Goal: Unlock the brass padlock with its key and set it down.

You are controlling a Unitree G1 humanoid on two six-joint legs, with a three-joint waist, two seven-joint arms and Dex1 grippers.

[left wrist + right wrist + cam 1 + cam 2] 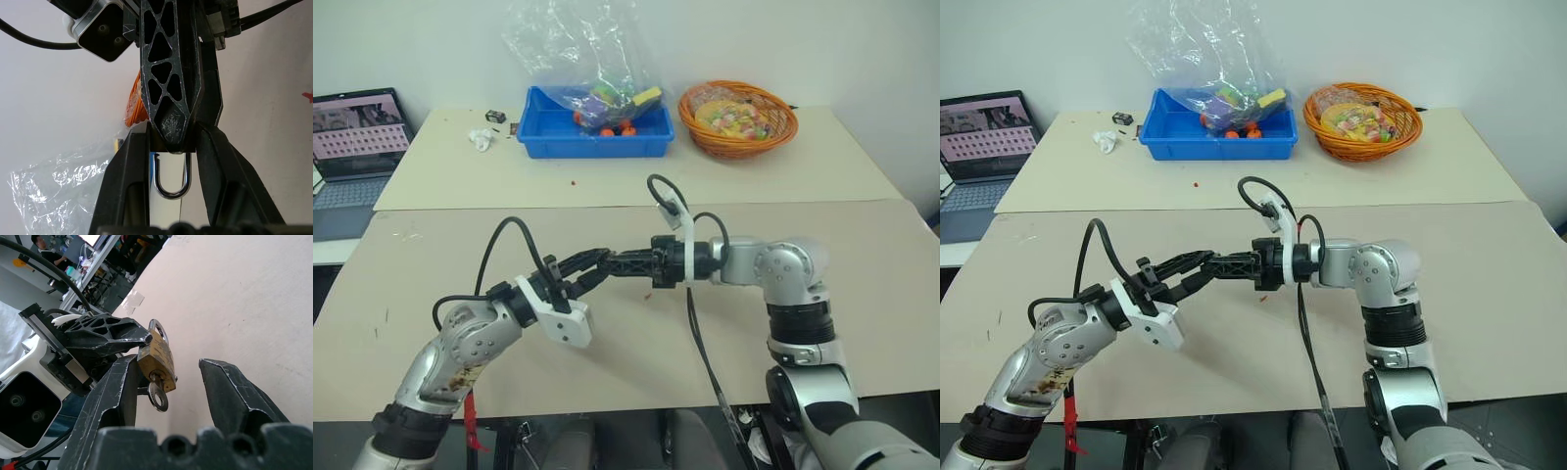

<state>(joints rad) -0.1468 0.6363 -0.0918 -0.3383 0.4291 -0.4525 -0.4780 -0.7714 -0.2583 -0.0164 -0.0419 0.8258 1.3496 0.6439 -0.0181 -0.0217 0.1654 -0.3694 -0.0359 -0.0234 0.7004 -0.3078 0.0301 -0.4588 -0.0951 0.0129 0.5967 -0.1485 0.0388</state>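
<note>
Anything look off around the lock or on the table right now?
Nothing looks damaged. The small brass padlock is held by the left gripper, silvery key seated in its keyhole; the right gripper stands open around it. Crumpled white paper lies beside the blue bin.

You see the two arms meet above the beige tabletop [1489, 294]. Your left gripper [1193, 269] reaches in from the left, your right gripper [1219, 266] from the right, and their black tips overlap at mid-frame; whether either pair of jaws is open cannot be made out there. A small red speck [1260, 295] lies on the tabletop just below them. Farther back stand a blue bin [1219, 132] with a clear plastic bag [1205, 49] in it, an orange basket [1363, 119] of sweets to its right, and a laptop [984, 147] at the left edge.
</note>
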